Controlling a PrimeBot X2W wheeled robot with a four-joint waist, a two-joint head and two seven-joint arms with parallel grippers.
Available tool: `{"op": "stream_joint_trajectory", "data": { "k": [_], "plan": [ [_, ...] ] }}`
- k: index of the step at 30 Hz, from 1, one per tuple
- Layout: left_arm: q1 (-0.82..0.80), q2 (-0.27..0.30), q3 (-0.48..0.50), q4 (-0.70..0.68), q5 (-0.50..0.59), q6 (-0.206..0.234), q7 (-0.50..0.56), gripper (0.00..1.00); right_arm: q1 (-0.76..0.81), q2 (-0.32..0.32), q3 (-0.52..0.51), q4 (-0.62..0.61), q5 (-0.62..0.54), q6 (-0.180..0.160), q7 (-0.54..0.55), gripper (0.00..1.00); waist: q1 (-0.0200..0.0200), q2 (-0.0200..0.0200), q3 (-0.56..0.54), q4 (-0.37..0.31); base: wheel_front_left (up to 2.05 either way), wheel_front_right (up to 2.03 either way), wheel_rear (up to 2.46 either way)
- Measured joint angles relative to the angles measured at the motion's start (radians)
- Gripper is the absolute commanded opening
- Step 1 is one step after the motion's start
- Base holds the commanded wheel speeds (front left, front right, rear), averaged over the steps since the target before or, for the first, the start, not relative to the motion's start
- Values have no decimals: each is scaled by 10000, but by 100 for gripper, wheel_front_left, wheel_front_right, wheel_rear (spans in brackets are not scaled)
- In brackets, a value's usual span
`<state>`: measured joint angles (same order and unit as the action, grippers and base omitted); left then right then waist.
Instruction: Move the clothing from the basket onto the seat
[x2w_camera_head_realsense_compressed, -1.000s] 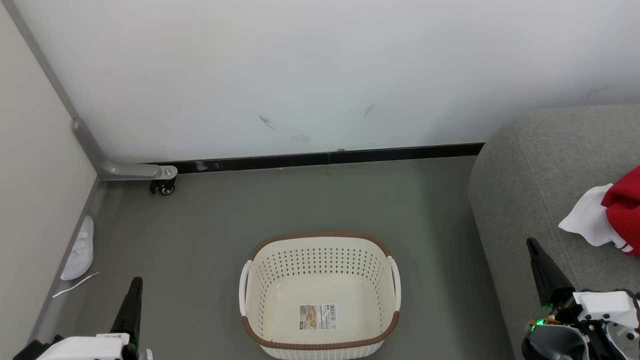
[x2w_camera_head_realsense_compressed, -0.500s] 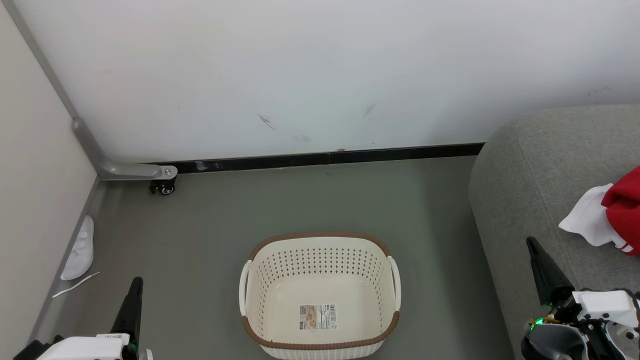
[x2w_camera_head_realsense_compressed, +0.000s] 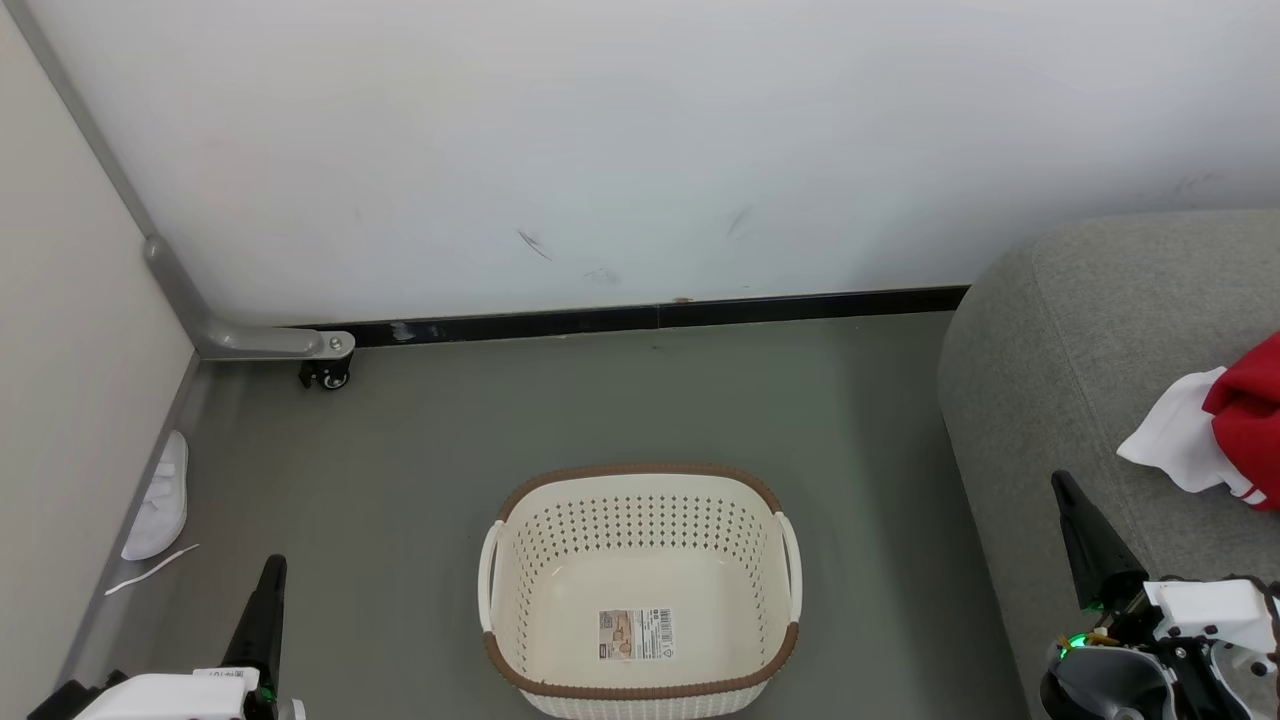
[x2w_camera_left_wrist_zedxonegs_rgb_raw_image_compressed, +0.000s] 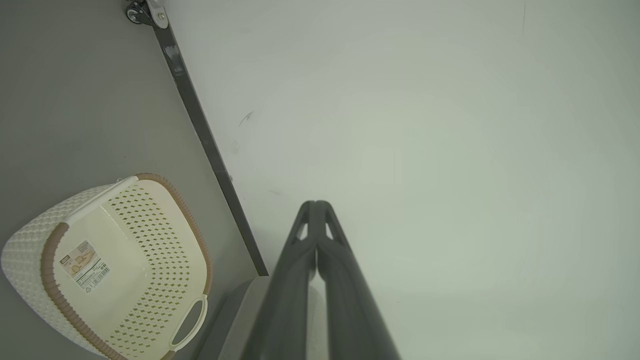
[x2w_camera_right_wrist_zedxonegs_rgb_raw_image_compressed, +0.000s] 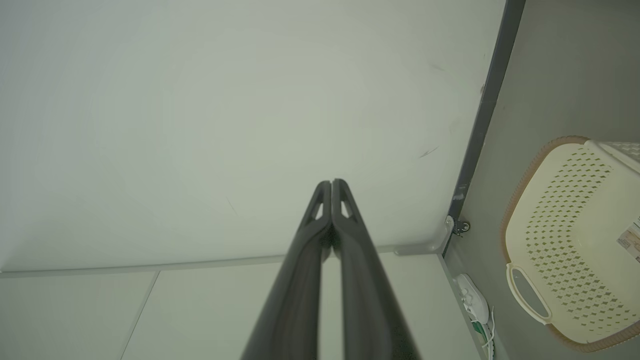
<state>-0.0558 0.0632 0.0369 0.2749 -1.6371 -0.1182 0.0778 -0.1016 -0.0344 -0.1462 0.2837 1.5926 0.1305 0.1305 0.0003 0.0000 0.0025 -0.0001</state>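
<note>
The cream basket (x2w_camera_head_realsense_compressed: 640, 500) with its brown rim stands on the floor, holding nothing but the label sticker (x2w_camera_head_realsense_compressed: 636, 634) on its bottom. It also appears as the basket (x2w_camera_left_wrist_zedxonegs_rgb_raw_image_compressed: 150, 220) and the basket (x2w_camera_right_wrist_zedxonegs_rgb_raw_image_compressed: 565, 200) in the wrist views. The red and white clothing (x2w_camera_head_realsense_compressed: 1215, 430) lies on the grey sofa seat (x2w_camera_head_realsense_compressed: 1080, 340) at the right edge. My left gripper (x2w_camera_head_realsense_compressed: 270, 565) is low at the left, shut and holding nothing, its tips (x2w_camera_left_wrist_zedxonegs_rgb_raw_image_compressed: 316, 204) pressed together. My right gripper (x2w_camera_head_realsense_compressed: 1058, 482) is shut beside the sofa's front edge, tips (x2w_camera_right_wrist_zedxonegs_rgb_raw_image_compressed: 331, 183) touching.
A white wall with a black baseboard (x2w_camera_head_realsense_compressed: 640, 318) closes off the back. A grey metal frame leg with a caster (x2w_camera_head_realsense_compressed: 325, 372) stands at the left corner. A small white slipper (x2w_camera_head_realsense_compressed: 160, 500) and a white strip lie by the left wall. Grey floor surrounds the basket.
</note>
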Motion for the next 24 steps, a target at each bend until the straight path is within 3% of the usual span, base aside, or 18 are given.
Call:
{"op": "stream_joint_trajectory", "data": {
  "k": [24],
  "plan": [
    [-1,-2,13,13,0,0,0,0,17,0,27,-77,2,0,-81,0,-1,0,1,1,0,0,0]
  ]
}}
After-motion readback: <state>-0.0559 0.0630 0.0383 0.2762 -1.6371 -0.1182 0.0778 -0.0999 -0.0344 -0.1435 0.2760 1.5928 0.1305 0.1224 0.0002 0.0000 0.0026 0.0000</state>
